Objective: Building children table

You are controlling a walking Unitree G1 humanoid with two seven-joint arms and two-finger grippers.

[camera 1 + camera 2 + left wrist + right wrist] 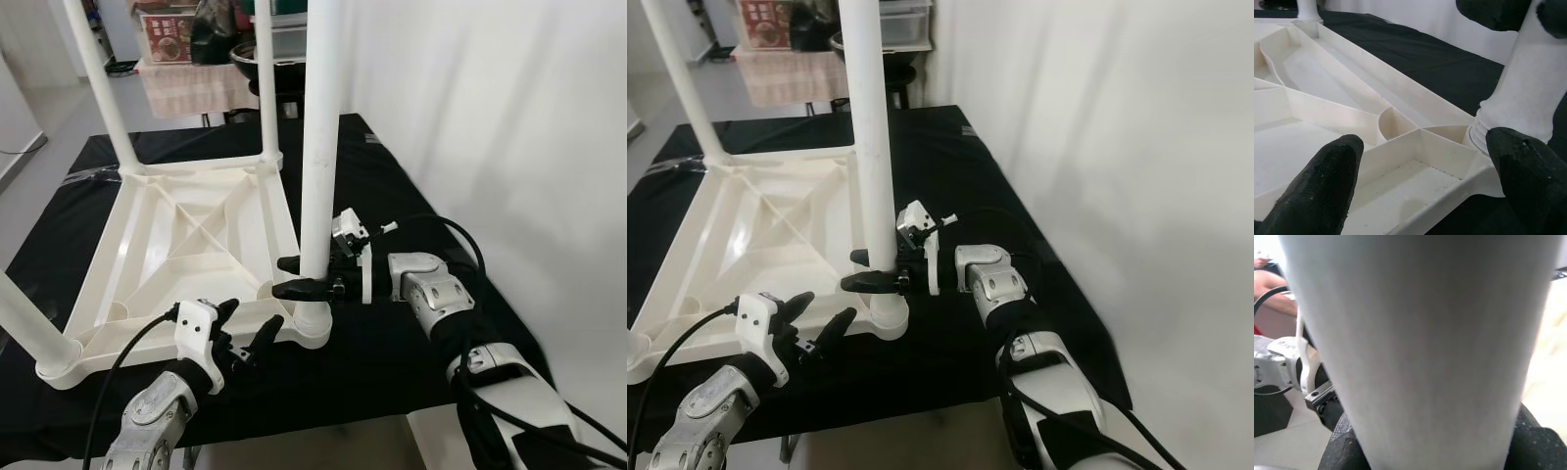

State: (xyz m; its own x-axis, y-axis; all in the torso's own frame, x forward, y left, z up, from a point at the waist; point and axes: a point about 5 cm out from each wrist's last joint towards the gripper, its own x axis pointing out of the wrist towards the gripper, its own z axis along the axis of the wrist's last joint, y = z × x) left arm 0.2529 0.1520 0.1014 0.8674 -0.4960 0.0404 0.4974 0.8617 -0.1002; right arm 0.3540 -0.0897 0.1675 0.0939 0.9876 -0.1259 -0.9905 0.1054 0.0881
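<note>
A white plastic children's table top (186,245) lies upside down on a black-covered table, ribbed underside up. White legs stand in its corners. My right gripper (294,276) is shut on the near right leg (319,147), low down just above its socket (312,325); the leg (1420,333) fills the gap between its fingers. My left gripper (243,331) is open at the top's near edge, just left of that socket, fingers (1327,181) spread over the rim without touching the leg (1533,93).
The black cloth (411,186) covers the table, with free room to the right of the top. A white wall (509,117) runs close along the right. Behind stand a shelf with boxes (167,34) and a dark bowl (269,59).
</note>
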